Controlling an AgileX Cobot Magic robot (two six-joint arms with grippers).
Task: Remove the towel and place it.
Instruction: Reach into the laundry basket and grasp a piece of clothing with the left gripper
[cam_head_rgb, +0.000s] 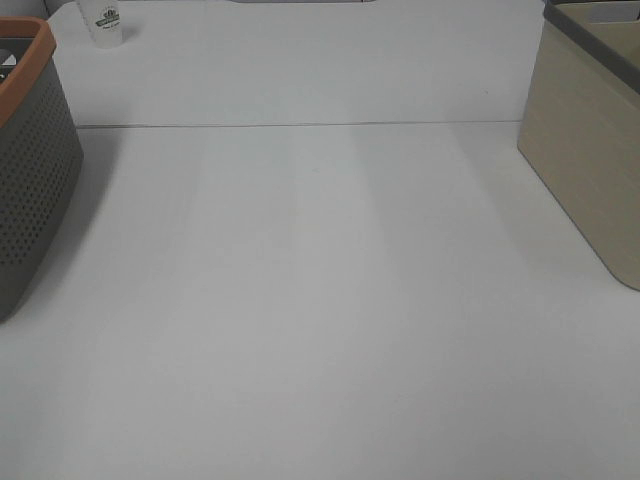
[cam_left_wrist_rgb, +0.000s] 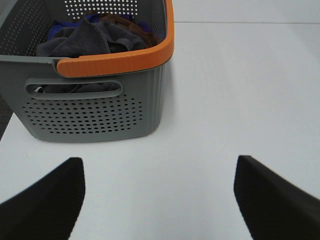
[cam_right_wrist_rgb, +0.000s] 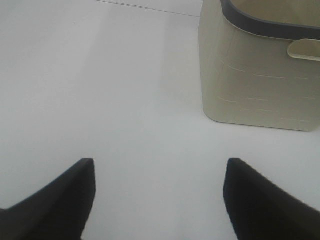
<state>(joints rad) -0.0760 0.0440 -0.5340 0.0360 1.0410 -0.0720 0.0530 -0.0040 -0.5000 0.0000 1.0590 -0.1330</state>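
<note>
1. Overhead, you saw the white counter with the grey perforated basket at its left edge, a beige bin at its right edge and a small white cup near the far left corner.
2. The towel, dark charcoal grey, lay crumpled inside the basket, on top of the pile and just behind the orange rim. Blue cloth and brown cloth showed behind it.
3. Your left tool was spread wide and empty over bare counter, facing the basket's handle slot and apart from it.
4. Your right tool was likewise spread wide and held nothing. The beige bin stood ahead of it and to one side, untouched.
</note>
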